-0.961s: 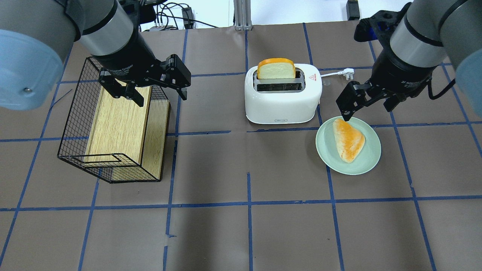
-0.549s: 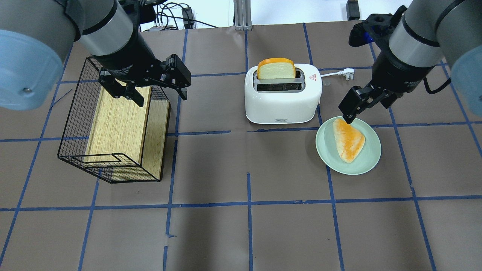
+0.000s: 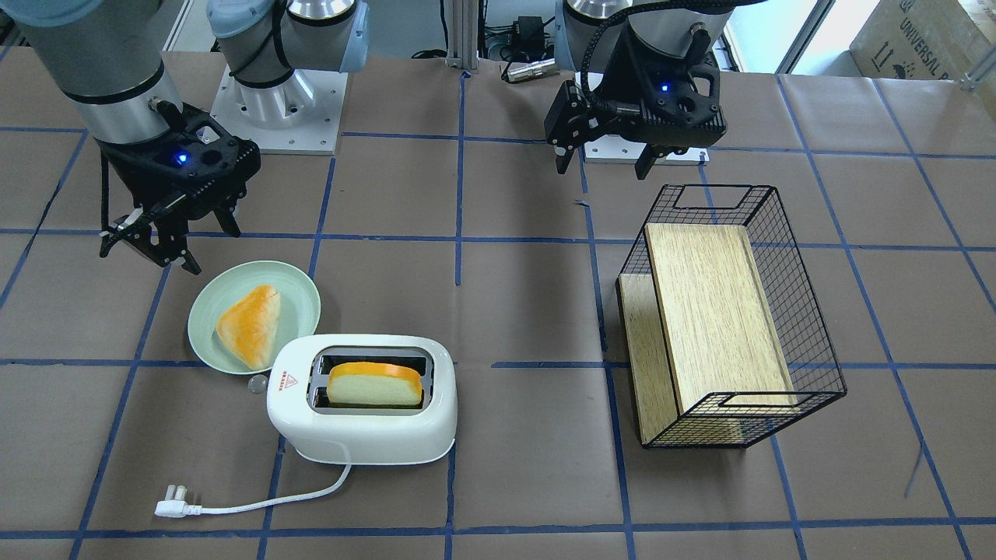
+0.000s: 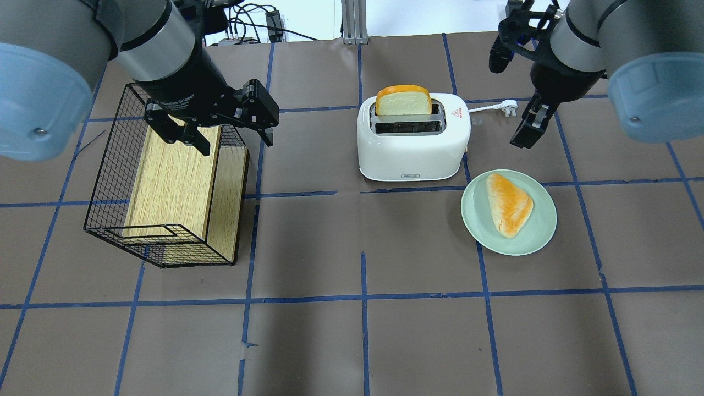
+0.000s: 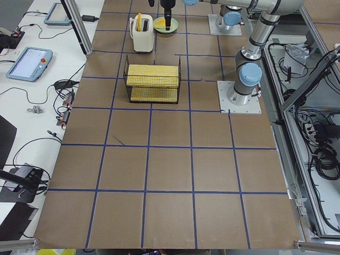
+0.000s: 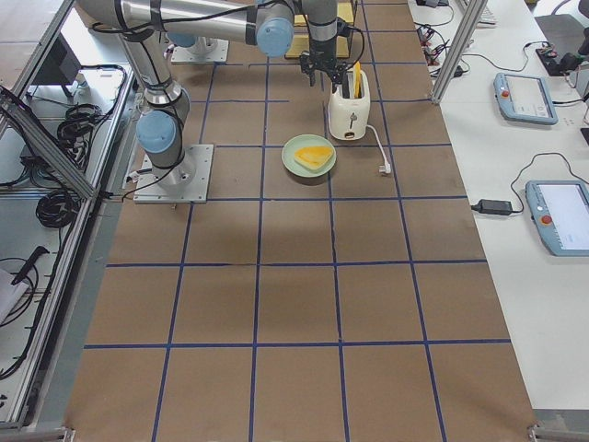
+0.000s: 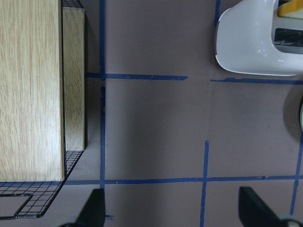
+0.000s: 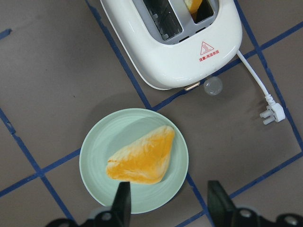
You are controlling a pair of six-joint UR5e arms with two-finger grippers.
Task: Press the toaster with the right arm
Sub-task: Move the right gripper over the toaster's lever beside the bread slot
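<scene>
The white toaster [image 4: 412, 148] stands mid-table with a bread slice [image 4: 403, 100] upright in its far slot; it also shows in the front view [image 3: 362, 435] and the right wrist view [image 8: 175, 52]. Its side knob [image 8: 213, 86] faces the plate side, and its cord ends in a plug [image 4: 509, 107]. My right gripper [image 4: 525, 137] is open and empty, hovering to the right of the toaster, apart from it and near the plug. It shows in the front view [image 3: 152, 253] and the right wrist view [image 8: 168, 201]. My left gripper [image 4: 236, 143] is open and empty above the basket.
A pale green plate [image 4: 542, 231] with a triangular bun [image 4: 509, 203] lies right of and in front of the toaster, below my right gripper. A black wire basket [image 4: 165, 176] holding a wooden box lies on its side at the left.
My right gripper has lifted off the plate's edge, moved back toward the plug and turned at the wrist. The left arm, toaster and bread have not moved.
</scene>
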